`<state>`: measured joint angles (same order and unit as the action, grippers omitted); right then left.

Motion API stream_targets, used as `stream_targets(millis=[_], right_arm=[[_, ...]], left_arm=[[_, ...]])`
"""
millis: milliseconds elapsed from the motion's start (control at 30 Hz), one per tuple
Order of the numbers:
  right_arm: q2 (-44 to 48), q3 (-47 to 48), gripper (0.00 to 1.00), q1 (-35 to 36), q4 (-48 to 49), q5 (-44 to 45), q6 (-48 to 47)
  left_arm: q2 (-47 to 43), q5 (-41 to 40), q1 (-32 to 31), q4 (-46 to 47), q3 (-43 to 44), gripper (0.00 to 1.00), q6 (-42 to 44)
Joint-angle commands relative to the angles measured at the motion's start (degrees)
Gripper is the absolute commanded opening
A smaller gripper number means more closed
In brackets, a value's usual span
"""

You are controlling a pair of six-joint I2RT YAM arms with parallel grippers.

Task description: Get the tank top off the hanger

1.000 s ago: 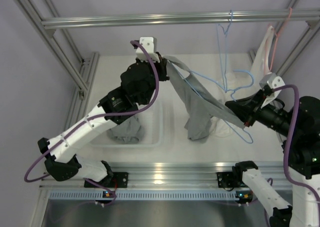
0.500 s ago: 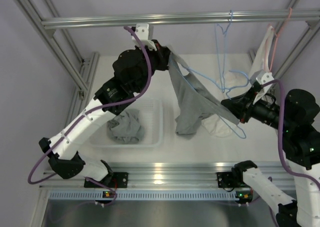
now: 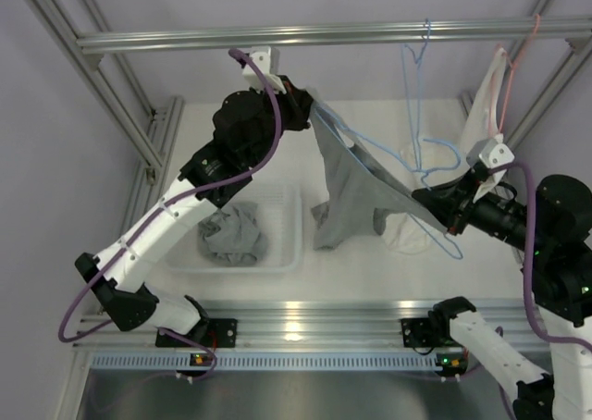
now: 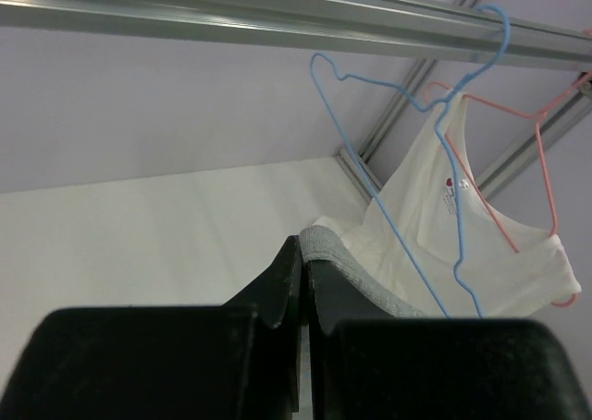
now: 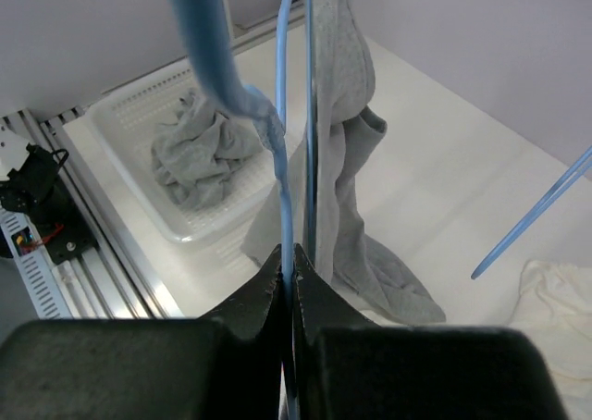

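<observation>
A grey tank top [image 3: 347, 193] hangs stretched between my two grippers, still draped over a light blue wire hanger [image 3: 421, 175]. My left gripper [image 3: 307, 113] is high at the back and shut on the top's grey strap [image 4: 356, 265]. My right gripper [image 3: 442, 212] is shut on the blue hanger's wire [image 5: 287, 226], with the grey fabric [image 5: 338, 133] hanging just beyond it. The top's lower end trails to the white table [image 3: 324, 235].
A white basket [image 3: 285, 253] holding another grey garment [image 3: 231, 235] sits at left centre. A second blue hanger [image 3: 413, 64] and a pink hanger [image 3: 507, 68] with a white tank top [image 4: 462, 216] hang from the top rail. White cloth [image 3: 407, 235] lies under the hanger.
My left gripper rose and moved back-left with the strap, pulling the grey top along the hanger. The top's lower end swung left toward the basket. My right gripper shifted slightly.
</observation>
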<state>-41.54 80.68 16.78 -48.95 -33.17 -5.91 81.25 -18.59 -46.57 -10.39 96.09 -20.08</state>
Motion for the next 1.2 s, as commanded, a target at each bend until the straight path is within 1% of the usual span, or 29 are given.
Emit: stream_targets(millis=[0,33,67,100,133,200,233,267,300,333,367,400,433,467,500,533,567,600,633,667,700,800,867,967,1033,1100,1133,1167], right_arm=[[1.2,2.11,0.0,0.98,1.3,-2.86,-1.29],[1.46,1.15,0.0,0.98,2.36,-4.0,-0.77],[2.42,0.45,0.0,0.98,3.85,-4.79,0.36],[2.95,-0.52,0.0,0.98,5.43,-5.67,0.98],[3.48,-2.27,0.0,0.89,8.14,-5.77,1.69],[4.62,-3.42,0.0,0.89,10.18,-5.51,3.53],[5.15,-5.26,0.0,0.89,13.5,-3.94,4.84],[6.2,-6.32,0.0,0.89,15.88,-3.31,8.86],[6.73,-9.11,0.0,0.8,18.77,-2.61,11.16],[7.34,-10.88,0.0,0.89,22.02,-2.69,13.8],[8.39,-12.64,0.0,0.89,29.8,-2.78,19.22],[8.93,-14.75,0.0,0.89,34.05,-2.61,21.88],[9.45,-19.03,0.0,0.89,38.27,-1.21,24.43],[10.16,-20.99,0.0,0.98,45.71,-0.33,26.28],[10.34,-22.92,0.0,0.98,48.74,0.55,28.74],[10.16,-25.72,0.0,0.98,52.08,2.3,29.81],[9.12,-26.71,0.0,0.98,54.64,2.49,30.69],[8.5,-27.59,0.0,0.98,59.45,2.49,32.35],[8.06,-29.34,0.0,1.15,61.84,3.54,33.32],[7.27,-30.31,0.0,1.76,64.3,4.42,34.47],[6.91,-31.89,0.0,2.29,68.33,6.78,34.56],[5.24,-32.7,0.0,5.36,73.63,10.91,33.95],[3.84,-31.65,0.0,7.47,73.91,13.47,33.42],[2.87,-29.71,0.0,9.49,74.78,18.65,33.07],[2.43,-30.23,0.0,10.73,78.98,19.28,32.28],[1.03,-30.85,0.0,13.36,80.41,20.41,30.09],[0.33,-31.2,0.0,14.5,81.2,21.29,28.86],[-1.07,-31.9,0.0,17.04,84.08,21.48,25.55]], left_arm=[[-0.05,3.1,3.41,2.92,-0.64,0.0,-5.85],[0.22,4.25,3.59,2.92,-0.56,0.0,-5.68],[0.57,8.0,3.67,2.92,-0.64,0.0,-5.5],[0.75,10.04,3.85,2.92,-0.56,0.0,-5.24],[0.92,11.63,3.85,3.01,-0.56,0.0,-5.06],[1.1,14.79,3.94,3.01,-0.99,0.0,-6.02],[1.01,15.33,3.94,3.01,-1.26,0.0,-7.42],[1.01,16.21,3.94,3.1,-1.61,0.0,-8.04],[1.19,19.52,3.94,3.1,-1.87,0.0,-8.48],[1.36,21.82,3.94,3.19,-2.05,0.0,-9.71],[1.63,23.67,3.94,3.19,-2.31,0.0,-10.59],[1.63,25.51,3.85,3.45,-2.75,0.0,-11.47],[1.63,28.49,3.76,3.8,-4.23,0.0,-12.26],[1.19,29.65,3.68,4.41,-5.47,0.0,-13.83],[0.75,30.45,3.5,6.33,-7.13,0.0,-14.46],[0.05,30.72,3.41,7.48,-10.98,0.0,-15.86],[-1.43,30.72,3.41,8.71,-13.02,0.0,-16.83],[-2.32,30.81,3.41,9.68,-14.95,0.0,-17.53],[-2.94,31.24,3.41,12.21,-17.84,0.0,-18.85],[-3.99,32.9,3.41,12.85,-18.74,0.0,-19.47],[-4.52,34.22,3.41,13.55,-19.45,0.0,-20.08],[-5.32,38.44,2.71,16.98,-21.47,0.0,-22.02],[-5.58,38.45,2.1,16.98,-22.78,0.0,-20.09],[-5.84,37.92,2.09,17.07,-25.6,0.0,-20.7],[-5.41,41.77,2.09,18.47,-27.53,0.0,-22.89],[-4.62,47.73,1.92,27.76,-30.59,0.0,-25.88],[-4.26,49.33,1.48,31.36,-31.57,0.0,-29.63],[-3.04,51.53,1.22,34.53,-31.93,0.0,-31.5]])
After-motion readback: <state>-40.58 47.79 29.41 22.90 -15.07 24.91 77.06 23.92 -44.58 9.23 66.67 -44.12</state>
